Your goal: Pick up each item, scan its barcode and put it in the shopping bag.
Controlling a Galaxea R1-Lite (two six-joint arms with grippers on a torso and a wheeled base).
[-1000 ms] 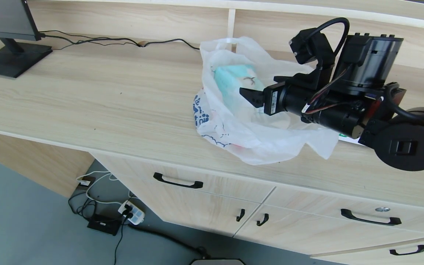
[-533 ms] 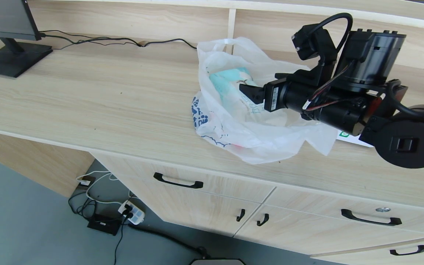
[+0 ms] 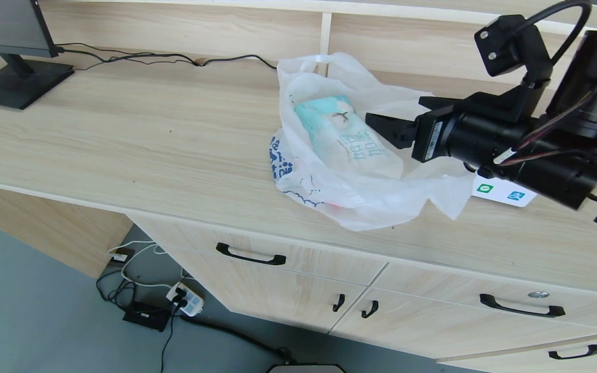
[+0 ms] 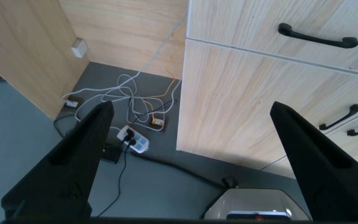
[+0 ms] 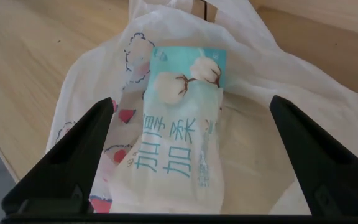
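Note:
A white plastic shopping bag [image 3: 360, 197] lies open on the wooden counter [image 3: 148, 145]. Inside it rests a teal-and-white soft pack [image 3: 345, 140] with a cotton picture, lying flat. My right gripper [image 3: 397, 114] hovers over the bag's mouth, open and holding nothing. From the right wrist view, the pack [image 5: 173, 155] lies within the bag [image 5: 291, 74], framed by the spread fingers of that gripper [image 5: 191, 102]. My left gripper [image 4: 191, 106] hangs open and holding nothing at about counter height, in front of the drawers [image 4: 260, 93].
A white box [image 3: 503, 192] with green and blue icons lies right of the bag. A monitor stand [image 3: 13, 77] and cables [image 3: 148, 57] sit at the counter's back left. A raised back wall [image 3: 200, 26] borders the counter. Power strips and cords [image 4: 132, 140] lie on the floor.
My right gripper has drawn back to the right, out of the bag's mouth. The pack stays in the bag and is now more fully uncovered.

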